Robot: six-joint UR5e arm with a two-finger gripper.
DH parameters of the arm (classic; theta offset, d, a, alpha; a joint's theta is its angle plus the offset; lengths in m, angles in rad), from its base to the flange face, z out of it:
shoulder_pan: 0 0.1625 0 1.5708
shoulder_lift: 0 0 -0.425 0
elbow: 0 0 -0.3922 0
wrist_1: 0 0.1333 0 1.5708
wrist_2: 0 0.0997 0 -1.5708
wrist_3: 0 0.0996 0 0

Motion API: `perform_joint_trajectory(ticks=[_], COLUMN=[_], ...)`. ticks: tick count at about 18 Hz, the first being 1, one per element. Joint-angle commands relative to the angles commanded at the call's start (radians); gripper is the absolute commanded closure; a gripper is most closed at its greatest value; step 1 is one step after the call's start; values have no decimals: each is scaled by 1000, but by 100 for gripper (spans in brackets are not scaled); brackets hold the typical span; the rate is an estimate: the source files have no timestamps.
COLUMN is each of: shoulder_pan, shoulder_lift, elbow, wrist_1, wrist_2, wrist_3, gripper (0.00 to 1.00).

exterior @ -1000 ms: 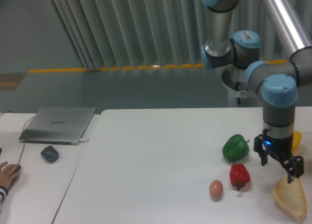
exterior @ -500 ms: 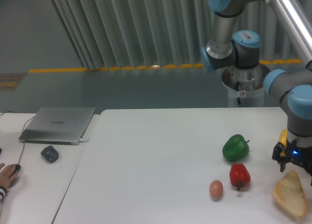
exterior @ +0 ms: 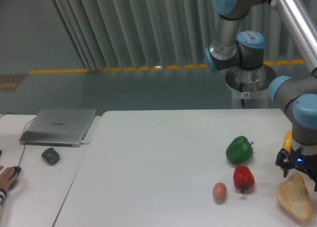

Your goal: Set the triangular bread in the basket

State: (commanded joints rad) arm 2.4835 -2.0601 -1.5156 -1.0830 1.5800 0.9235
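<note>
The black two-finger hand (exterior: 299,170) hangs at the far right, just above the top corner of the flat tan triangular bread slice (exterior: 296,198); its fingers are partly cut off by the frame edge, but they stand fully open, clear of the crust. The bread lies on the white surface (exterior: 158,162) near its front right corner. A yellow pepper (exterior: 287,140) shows only as a sliver behind the arm. To the left sit a brown egg (exterior: 219,191), a red bell pepper (exterior: 243,178) and a green bell pepper (exterior: 239,150), with bare white surface spreading left of them.
</note>
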Motion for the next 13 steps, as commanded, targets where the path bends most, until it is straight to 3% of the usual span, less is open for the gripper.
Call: perform_joint_trajectory(ticks=[2,4,5,7,9,10,11,12,13], shoulder_pan=[0,0,0,0,-2,-2,-2,-2,-2], shoulder_lift=[-2,-2,-2,0,-2,-2,0,0,2], elbow=[0,0,0,-2,-2,-2,-2,0,2], wrist_1=[-2,-5,-6,-8,-9,-11,-14,-26,-31], wrist_2=[-2,-2,0,0,0,0,0,0,0], wrist_3=[3,6,6,11,9,8,8,9,11], gripper=[1,13,24,37,58,70,88,97,99])
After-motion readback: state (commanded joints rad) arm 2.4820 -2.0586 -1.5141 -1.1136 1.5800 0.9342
